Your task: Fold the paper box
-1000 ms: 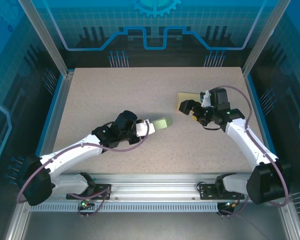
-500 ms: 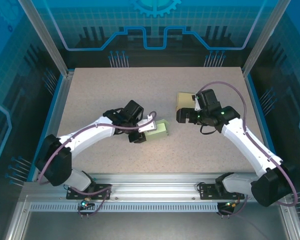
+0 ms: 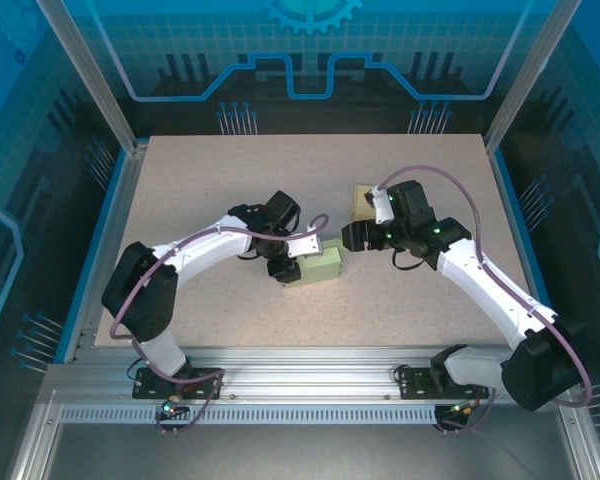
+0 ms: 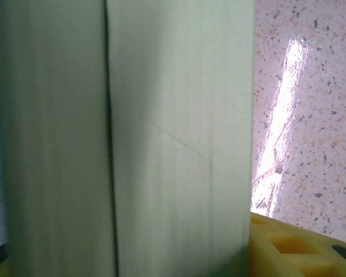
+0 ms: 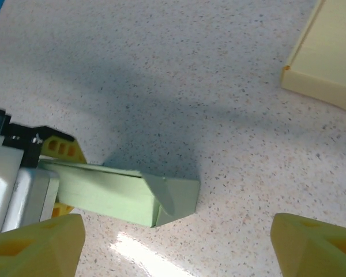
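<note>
Pale green paper box (image 3: 322, 266) lying mid-tabletop (image 3: 230, 170)
Flattish sleeve with one end flap creased inward. The left pincer (image 3: 296, 262) straddles it, though I cannot tell if it pinches. The right pincer (image 5: 176, 234) is spread, empty.

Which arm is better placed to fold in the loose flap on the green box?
Probably the right: the right tool, open, faces the loose flap of the green box, while the left tool straddles its other end.

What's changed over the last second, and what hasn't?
The left gripper swung the green box around and slightly toward the near edge, keeping hold of it. The right gripper, open, drew away from the yellow box and moved left toward the green one. The yellow box stayed put.
</note>
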### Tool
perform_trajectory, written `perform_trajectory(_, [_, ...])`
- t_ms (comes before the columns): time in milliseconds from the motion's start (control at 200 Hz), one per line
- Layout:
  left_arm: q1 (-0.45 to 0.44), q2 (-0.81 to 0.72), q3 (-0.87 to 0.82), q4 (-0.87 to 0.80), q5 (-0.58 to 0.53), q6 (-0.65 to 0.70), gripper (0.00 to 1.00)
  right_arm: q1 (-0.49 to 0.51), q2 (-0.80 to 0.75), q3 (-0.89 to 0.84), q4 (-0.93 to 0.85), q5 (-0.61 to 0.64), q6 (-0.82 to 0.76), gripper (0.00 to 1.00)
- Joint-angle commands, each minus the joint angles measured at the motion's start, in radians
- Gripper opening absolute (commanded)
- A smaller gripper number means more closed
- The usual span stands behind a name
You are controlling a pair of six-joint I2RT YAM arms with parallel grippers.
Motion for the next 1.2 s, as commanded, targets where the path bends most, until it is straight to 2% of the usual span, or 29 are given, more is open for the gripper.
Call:
perform_trajectory(0, [0.008,0.028,0.042,-0.054,0.003,0.022,0.59,0.014,0.024,-0.031,0.069,-0.06,-0.047,0.74])
perform_trajectory(120, [0.008,0.015,0.035,-0.035,-0.006,0.021,0.67,0.017,0.048,-0.039,0.088,-0.063,-0.064,0.64])
perform_trajectory(275, [0.008,-0.016,0.017,0.009,-0.019,0.019,0.72,0.024,0.088,-0.024,0.09,-0.062,-0.075,0.54])
perform_trajectory(375, [0.008,-0.028,0.016,0.019,-0.034,0.012,0.75,0.042,0.111,-0.01,0.088,-0.049,-0.079,0.52])
perform_trajectory(440, [0.008,-0.037,0.013,0.026,-0.041,0.008,0.82,0.049,0.124,0.001,0.081,-0.037,-0.081,0.51])
perform_trajectory(690, [0.008,-0.106,-0.021,0.073,-0.027,-0.013,0.83,0.063,0.126,0.018,0.041,0.011,-0.074,0.49])
perform_trajectory(805, [0.006,-0.152,-0.033,0.073,-0.01,-0.034,0.87,0.071,0.118,0.02,0.019,0.025,-0.07,0.48])
perform_trajectory(936, [0.004,-0.252,-0.072,0.121,-0.011,-0.126,0.85,0.083,0.109,0.032,-0.015,0.056,-0.052,0.46])
perform_trajectory(1071, [0.002,-0.367,-0.114,0.154,-0.094,-0.304,0.78,0.094,0.094,0.056,-0.057,0.1,0.0,0.47])
perform_trajectory(1196, [0.002,-0.477,-0.171,0.176,-0.172,-0.493,0.77,0.108,0.056,0.069,-0.09,0.135,0.039,0.52])
